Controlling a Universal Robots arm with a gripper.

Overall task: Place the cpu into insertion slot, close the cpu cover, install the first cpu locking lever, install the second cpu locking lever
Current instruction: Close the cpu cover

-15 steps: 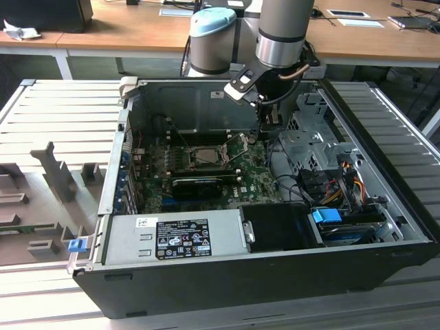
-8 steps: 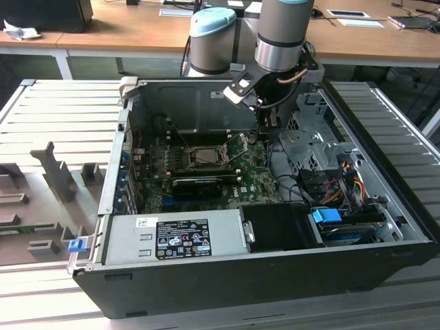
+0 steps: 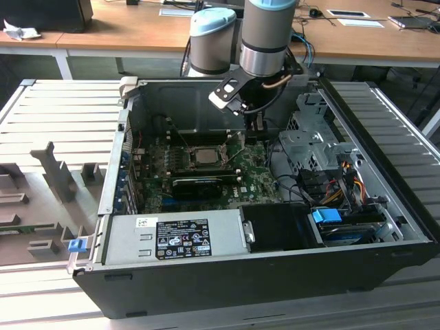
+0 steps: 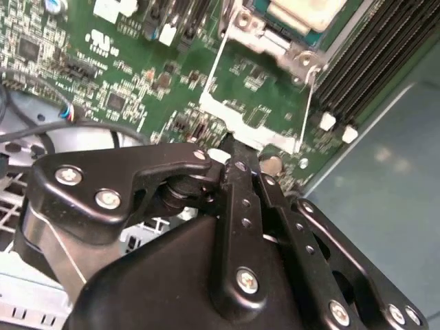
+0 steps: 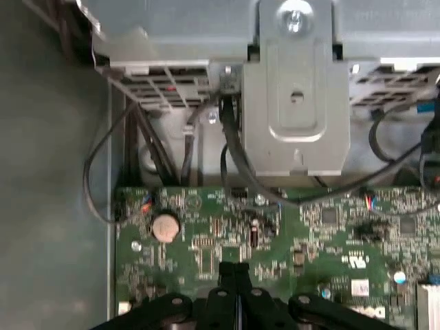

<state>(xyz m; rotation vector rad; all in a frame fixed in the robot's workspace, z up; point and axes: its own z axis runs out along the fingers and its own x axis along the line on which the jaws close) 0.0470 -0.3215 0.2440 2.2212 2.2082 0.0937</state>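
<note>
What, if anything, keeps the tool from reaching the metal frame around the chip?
Probably nothing, so yes: the shut tool hangs close beside the metal frame inside the open case, and in the second wrist view no cable crosses between them.

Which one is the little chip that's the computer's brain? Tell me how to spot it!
Find the big black computer case lying open, then the green circuit board inside it. Near the board's middle sits the cpu, a small flat square silvery chip. Unlike the long, narrow black memory stick beside it, it is square and shiny.
</note>
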